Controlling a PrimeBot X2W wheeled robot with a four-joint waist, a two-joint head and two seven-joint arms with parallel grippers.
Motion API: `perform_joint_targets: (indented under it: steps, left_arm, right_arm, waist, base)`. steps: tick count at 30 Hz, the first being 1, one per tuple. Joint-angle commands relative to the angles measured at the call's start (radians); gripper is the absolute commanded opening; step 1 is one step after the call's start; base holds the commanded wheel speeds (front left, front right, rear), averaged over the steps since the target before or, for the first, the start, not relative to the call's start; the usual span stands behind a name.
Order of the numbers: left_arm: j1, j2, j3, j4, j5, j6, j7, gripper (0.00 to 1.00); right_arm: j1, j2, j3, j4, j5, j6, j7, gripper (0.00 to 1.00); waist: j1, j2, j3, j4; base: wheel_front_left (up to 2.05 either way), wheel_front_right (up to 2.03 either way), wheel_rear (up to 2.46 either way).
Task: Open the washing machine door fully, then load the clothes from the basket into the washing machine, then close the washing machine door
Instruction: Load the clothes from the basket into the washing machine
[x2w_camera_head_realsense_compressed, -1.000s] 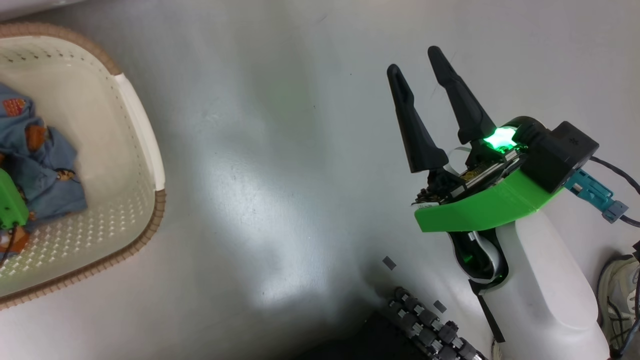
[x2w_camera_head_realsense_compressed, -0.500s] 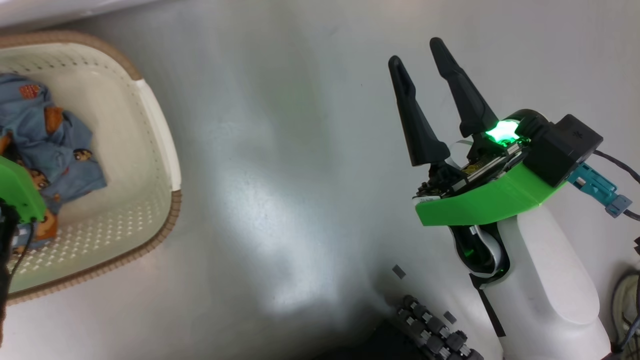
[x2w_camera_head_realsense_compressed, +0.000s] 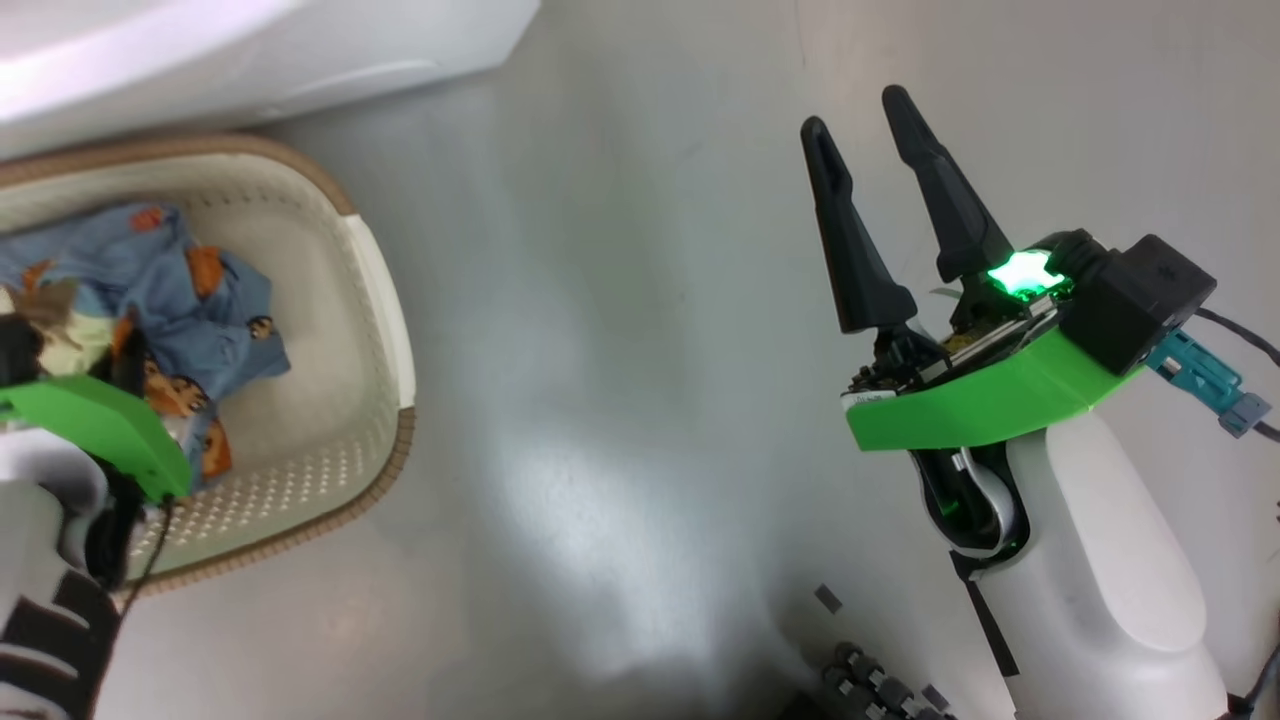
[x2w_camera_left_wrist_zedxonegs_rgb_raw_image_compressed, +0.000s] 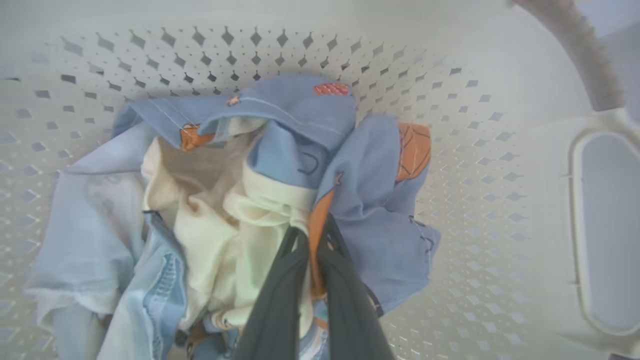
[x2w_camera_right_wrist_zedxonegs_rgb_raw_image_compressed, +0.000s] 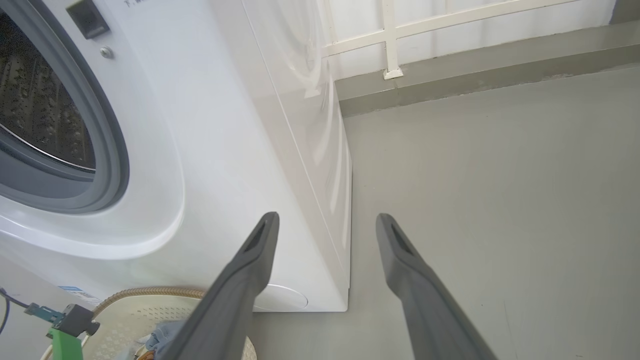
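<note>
Far left, head view: small cream-white perforated plastic basket with brown woven-look rim sits on the grey floor, just below the white box-shaped front-loading washing machine.

In the basket: light blue fabric clothes printed with orange and brown cartoon figures, bunched against its left part. The left arm's green bracket overhangs the heap.

Left wrist view: left gripper is down in the pile, its two dark fingers pressed together on a fold of orange and cream cloth. Blue cloth is humped up around the pinch. Basket wall with diamond perforations all round; a handle slot at the right.

Centre, head view: bare glossy floor.

Right, head view: right gripper hangs over the floor well apart from the basket, fingers spread, nothing between them (green light lit at its base).

Right wrist view: right gripper points at the machine's lower front corner. Steel perforated drum and grey-blue rubber gasket are exposed at upper left.
</note>
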Motion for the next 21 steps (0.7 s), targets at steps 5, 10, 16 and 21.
perform_joint_targets:
  steps: [5,10,16,21]
  left_arm:
    - [0.072,0.048,-0.018,-0.071,-0.044,-0.003,-0.033,0.00]
    - [0.117,0.052,-0.048,-0.122,-0.078,-0.003,-0.063,0.00]
    - [0.185,0.045,-0.060,-0.177,-0.111,-0.003,-0.100,0.00]
    - [0.229,0.038,-0.057,-0.220,-0.107,-0.002,-0.119,0.00]
  right_arm:
    - [0.077,0.006,0.005,-0.006,-0.012,0.002,-0.005,1.00]
    - [0.106,0.006,-0.001,0.008,-0.021,0.002,-0.005,1.00]
    - [0.150,0.006,-0.017,0.030,-0.042,0.002,-0.005,1.00]
    - [0.178,0.004,-0.024,0.045,-0.057,0.002,-0.005,1.00]
  waist:
    - [0.0000,0.0000,-0.113,0.039]
    - [0.0000,0.0000,-0.187,0.053]
    - [0.0000,0.0000,-0.290,0.072]
    - [0.0000,0.0000,-0.356,0.088]
  base:
    - [0.00,0.00,0.00]
    - [0.00,0.00,0.00]
    - [0.00,0.00,0.00]
    - [0.00,0.00,0.00]
